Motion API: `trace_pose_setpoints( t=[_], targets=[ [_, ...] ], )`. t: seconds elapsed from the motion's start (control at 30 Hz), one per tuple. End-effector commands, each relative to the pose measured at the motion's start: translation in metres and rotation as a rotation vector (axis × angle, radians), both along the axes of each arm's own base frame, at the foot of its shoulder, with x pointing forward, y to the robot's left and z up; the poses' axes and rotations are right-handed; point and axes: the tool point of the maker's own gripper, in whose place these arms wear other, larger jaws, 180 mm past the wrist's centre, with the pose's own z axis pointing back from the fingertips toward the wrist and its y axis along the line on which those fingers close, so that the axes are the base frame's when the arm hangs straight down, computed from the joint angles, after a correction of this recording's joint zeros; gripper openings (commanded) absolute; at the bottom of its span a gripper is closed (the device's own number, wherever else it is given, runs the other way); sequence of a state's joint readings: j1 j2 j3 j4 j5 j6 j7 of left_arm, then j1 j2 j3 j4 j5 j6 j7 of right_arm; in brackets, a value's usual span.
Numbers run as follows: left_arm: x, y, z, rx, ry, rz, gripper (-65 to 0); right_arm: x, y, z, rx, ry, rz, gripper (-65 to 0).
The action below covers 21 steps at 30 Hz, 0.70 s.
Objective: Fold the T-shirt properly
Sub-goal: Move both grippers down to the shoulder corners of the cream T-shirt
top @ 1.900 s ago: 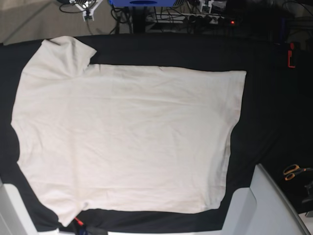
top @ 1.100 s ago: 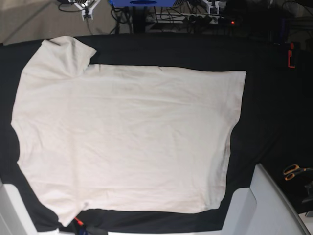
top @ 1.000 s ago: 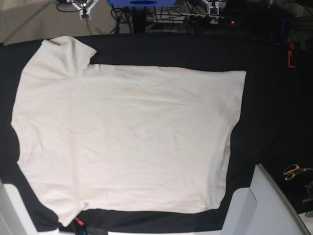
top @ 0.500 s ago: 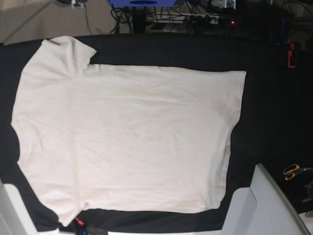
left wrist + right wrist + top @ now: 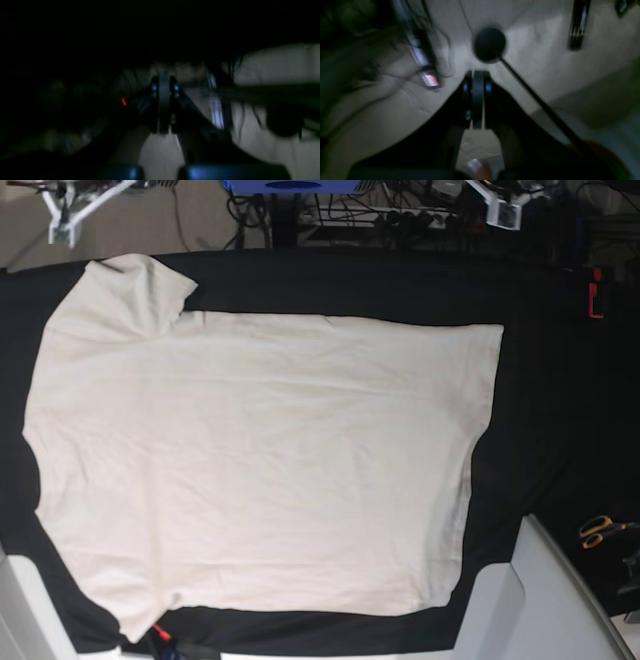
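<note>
We read no writing on the T-shirt (image 5: 260, 465); both our tools, left (image 5: 163, 107) and right (image 5: 477, 100), hang closed, empty, at twelve o'clock.

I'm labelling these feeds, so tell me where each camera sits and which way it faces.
Base: overhead, looking down on the spread T-shirt on the black table; both pincers show.
Left wrist: on the left arm, facing along its shut left pincer; dark, blurred.
Right wrist: likewise behind the shut right pincer.
Shared: both wrist views show blurred cables.
</note>
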<state>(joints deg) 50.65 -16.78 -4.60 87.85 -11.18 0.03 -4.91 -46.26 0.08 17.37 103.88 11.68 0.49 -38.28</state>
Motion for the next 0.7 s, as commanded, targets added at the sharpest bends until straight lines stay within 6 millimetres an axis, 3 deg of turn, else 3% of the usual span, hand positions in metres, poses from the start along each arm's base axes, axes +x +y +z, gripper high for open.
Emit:
trace_pose_setpoints(
  t=[0.0,0.17,0.27,0.33,0.37,0.43,0.53,0.67],
  targets=[
    [0.011,0.004,0.02,0.009,-0.066,0.01,-65.0,0.018,-0.007,0.017,0.008,-0.087,-0.018,-65.0],
    [0.055,0.023,0.078,0.062,-0.254,0.074,-65.0,0.072,0.005,0.058,0.259,-0.357,0.021,-65.0],
    [0.067,0.033,0.088,0.084,-0.295,0.084,-65.0,0.089,0.008,0.07,0.325,-0.404,0.115,-64.5],
    [0.069,0.034,0.088,0.085,-0.3,0.09,-65.0,0.1,0.004,0.074,0.323,-0.4,0.182,-59.1],
    [0.07,0.034,0.088,0.085,-0.301,0.088,-65.0,0.102,0.002,0.074,0.323,-0.394,0.204,-54.8],
    [0.073,0.035,0.088,0.086,-0.306,0.088,-57.6,0.111,-0.001,0.074,0.322,-0.398,0.246,-43.7],
    [0.076,0.038,0.079,0.088,-0.266,0.104,-60.4,0.117,-0.015,0.061,0.342,-0.391,0.194,-29.0],
    [0.081,0.03,0.069,0.04,-0.216,0.091,-65.0,0.113,-0.031,0.033,0.4,-0.362,0.062,-26.7]
  ],
)
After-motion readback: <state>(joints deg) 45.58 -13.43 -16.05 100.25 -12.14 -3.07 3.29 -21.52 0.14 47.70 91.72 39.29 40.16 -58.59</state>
